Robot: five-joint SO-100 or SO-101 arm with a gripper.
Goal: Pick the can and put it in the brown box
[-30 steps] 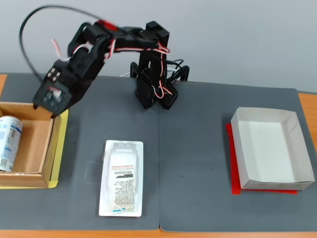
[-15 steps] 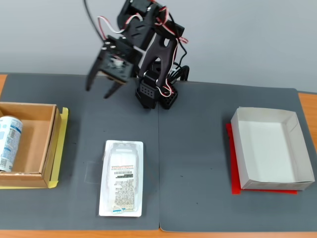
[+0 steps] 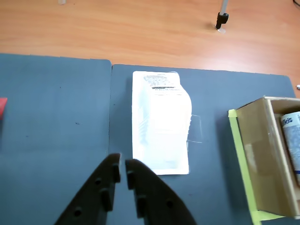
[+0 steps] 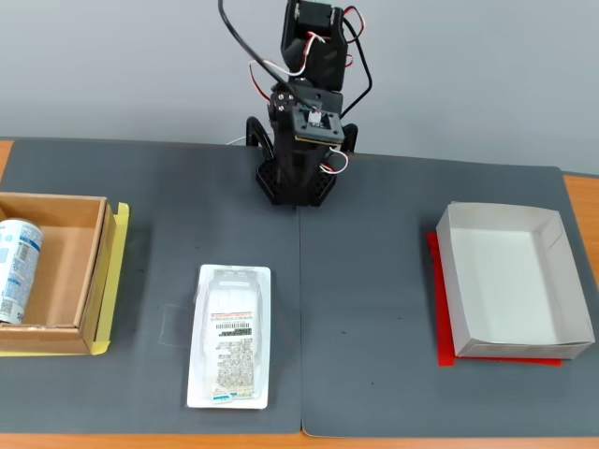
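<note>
Beside the brown box (image 4: 101, 271), a blister pack (image 4: 230, 336)

Can (image 3: 291, 140) lettering perhaps ends "ids".

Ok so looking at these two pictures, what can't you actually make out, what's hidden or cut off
- The can: cut by the left edge in the fixed view and by the right edge in the wrist view; its lettering can't be read in full.
- The brown box: its left part is out of frame in the fixed view.
- The blister pack: label print too small to read.
- The gripper: blurred in the wrist view, hidden by the folded arm in the fixed view.
</note>
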